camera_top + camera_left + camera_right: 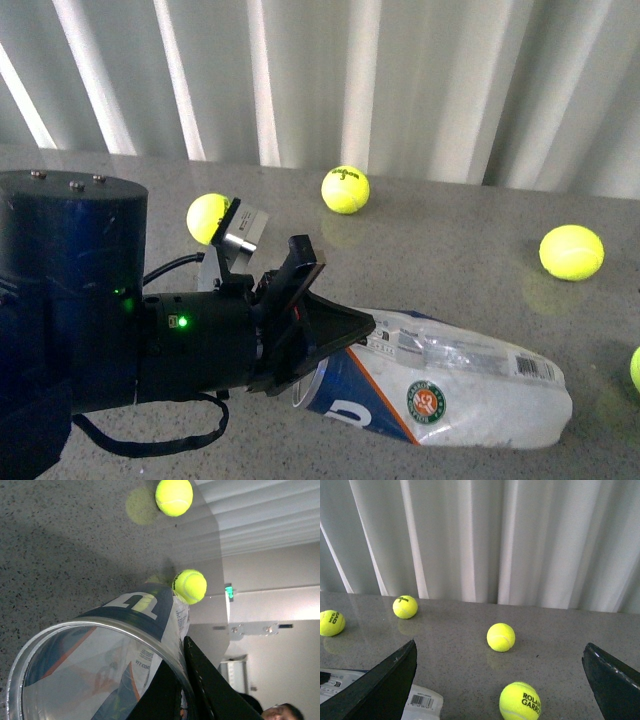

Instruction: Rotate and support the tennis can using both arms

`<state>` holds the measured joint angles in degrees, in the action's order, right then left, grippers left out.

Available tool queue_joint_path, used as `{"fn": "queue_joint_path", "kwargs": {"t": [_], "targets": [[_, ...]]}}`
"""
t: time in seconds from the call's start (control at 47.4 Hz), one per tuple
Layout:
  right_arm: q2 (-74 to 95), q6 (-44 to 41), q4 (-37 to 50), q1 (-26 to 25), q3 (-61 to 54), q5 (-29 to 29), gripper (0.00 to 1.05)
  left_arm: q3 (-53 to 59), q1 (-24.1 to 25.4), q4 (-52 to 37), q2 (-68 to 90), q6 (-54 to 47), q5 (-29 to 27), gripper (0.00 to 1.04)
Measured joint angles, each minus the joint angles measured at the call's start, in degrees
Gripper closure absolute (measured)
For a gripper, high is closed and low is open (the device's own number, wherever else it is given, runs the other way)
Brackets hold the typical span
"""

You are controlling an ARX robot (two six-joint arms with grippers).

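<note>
— Left side first. What have you got?
— My left arm (70, 290), low over the worktop (450, 260). The left pincer (335, 325) is narrow, clamped on the wall of the can (450, 385) at its open mouth. In the wrist view one finger (210, 690) sits outside the rim. The other looks to be inside.

— How does the can lie?
— On its side on the worktop. The long axis runs from my left pincer away to the right, shut end farthest right.

— And the right?
— The right arm is not in the front view. The right pincer (499, 644) is wide and holds nothing. The barcode end of the can shows just beside one of its fingers, not between the two. Loose balls (520, 702) lie beyond.

— What does the next move turn on?
— My judgement: the left pincer has the mouth end, and the shut end is unheld and nearer the right pincer. To support it, the right pincer must come across the axis so the tube sits between its fingers.
</note>
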<state>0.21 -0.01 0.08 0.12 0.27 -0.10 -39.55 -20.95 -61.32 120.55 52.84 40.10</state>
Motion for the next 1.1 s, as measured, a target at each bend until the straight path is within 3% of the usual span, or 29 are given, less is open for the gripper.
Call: {"fn": "queue_joint_path", "kwargs": {"t": [0.105,0.211,0.253,0.38,0.506,0.569,0.696,0.907,1.097], "targets": [[0.00,0.00,0.00,0.00,0.00,-0.02,0.07,-2.25,-0.44,16.76,-9.46,-9.27,0.17,1.01],[0.00,0.00,0.00,0.00,0.00,0.00,0.07,-15.10,-1.75,46.95,-21.86,-26.56,-4.17,1.01],[0.00,0.00,0.00,0.00,0.00,-0.02,0.07,-24.65,-3.10,61.40,-23.67,-35.85,-8.59,1.01],[0.00,0.00,0.00,0.00,0.00,-0.02,0.07,-46.93,-7.48,90.95,-19.78,-56.85,-20.76,1.01],[0.00,0.00,0.00,0.00,0.00,0.00,0.07,-67.69,-11.96,114.14,-9.57,-75.41,-34.84,1.01],[0.00,0.00,0.00,0.00,0.00,0.00,0.07,-71.45,-13.16,117.63,-6.62,-80.43,-38.29,1.01],[0.00,0.00,0.00,0.00,0.00,-0.02,0.07,-71.08,-14.88,116.54,-2.82,-85.59,-40.83,1.01],[0.00,0.00,0.00,0.00,0.00,0.00,0.07,-67.36,-15.21,110.38,-0.28,-85.99,-43.23,1.01],[0.00,0.00,0.00,0.00,0.00,0.00,0.07,-66.25,-14.64,107.65,0.63,-83.76,-42.16,1.01]]}}
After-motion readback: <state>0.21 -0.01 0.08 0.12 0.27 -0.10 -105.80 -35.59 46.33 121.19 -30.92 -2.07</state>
